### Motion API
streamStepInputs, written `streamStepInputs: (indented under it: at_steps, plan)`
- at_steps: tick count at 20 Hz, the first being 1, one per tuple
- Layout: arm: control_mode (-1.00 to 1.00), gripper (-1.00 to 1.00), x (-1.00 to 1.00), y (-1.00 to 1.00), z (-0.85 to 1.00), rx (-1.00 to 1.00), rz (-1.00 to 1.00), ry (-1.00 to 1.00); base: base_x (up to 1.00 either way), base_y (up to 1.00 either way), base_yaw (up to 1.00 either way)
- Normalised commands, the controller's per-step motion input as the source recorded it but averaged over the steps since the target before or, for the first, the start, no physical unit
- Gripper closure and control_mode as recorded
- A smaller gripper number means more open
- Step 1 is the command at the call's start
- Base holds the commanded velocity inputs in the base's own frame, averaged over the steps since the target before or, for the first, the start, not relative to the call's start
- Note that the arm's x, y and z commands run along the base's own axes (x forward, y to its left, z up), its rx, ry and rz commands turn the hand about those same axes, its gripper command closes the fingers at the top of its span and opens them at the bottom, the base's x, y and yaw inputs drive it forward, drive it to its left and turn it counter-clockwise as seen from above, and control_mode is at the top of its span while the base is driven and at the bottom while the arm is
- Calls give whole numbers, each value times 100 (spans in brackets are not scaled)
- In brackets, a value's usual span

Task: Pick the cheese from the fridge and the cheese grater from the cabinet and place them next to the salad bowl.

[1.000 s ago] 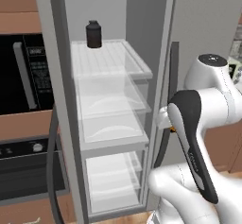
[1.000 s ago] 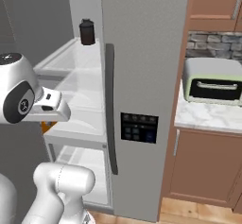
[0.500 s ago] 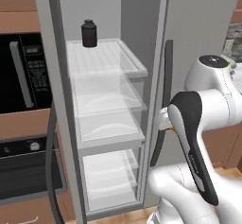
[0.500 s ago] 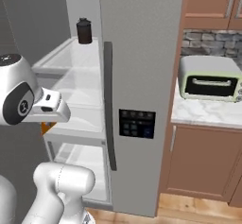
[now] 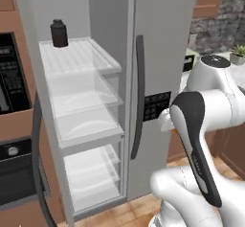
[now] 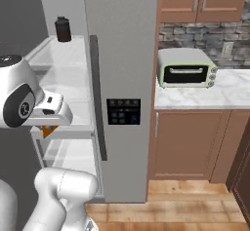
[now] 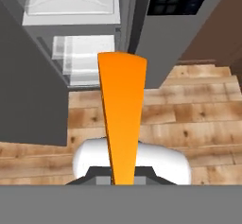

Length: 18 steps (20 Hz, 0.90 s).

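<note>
Now my gripper (image 7: 122,183) pinches the cheese (image 7: 122,119), fingers pressed tight on the orange wedge, outside the fridge (image 5: 158,39) and above the wooden floor (image 7: 198,119). A dark jar (image 5: 59,33) stands on the fridge's top shelf (image 5: 79,58).

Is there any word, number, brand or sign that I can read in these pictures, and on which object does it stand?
None can be read.
Fridge door control panel: small pale marks, too blurred to read.
Black oven panel: blurred, unreadable.
Toaster oven, dark jar, cheese: no text.
</note>
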Motion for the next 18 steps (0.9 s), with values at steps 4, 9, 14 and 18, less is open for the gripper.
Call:
streamStepInputs:
  at_steps: [4, 9, 14, 18]
  plan:
    - [100, 100, 0, 0, 0, 0, 0, 0, -45, -7, -44]
    - [100, 100, 0, 0, 0, 0, 0, 0, -29, -18, -51]
    - [100, 100, 0, 0, 0, 0, 0, 0, -8, -45, -61]
    - [100, 100, 0, 0, 0, 0, 0, 0, -11, -33, -63]
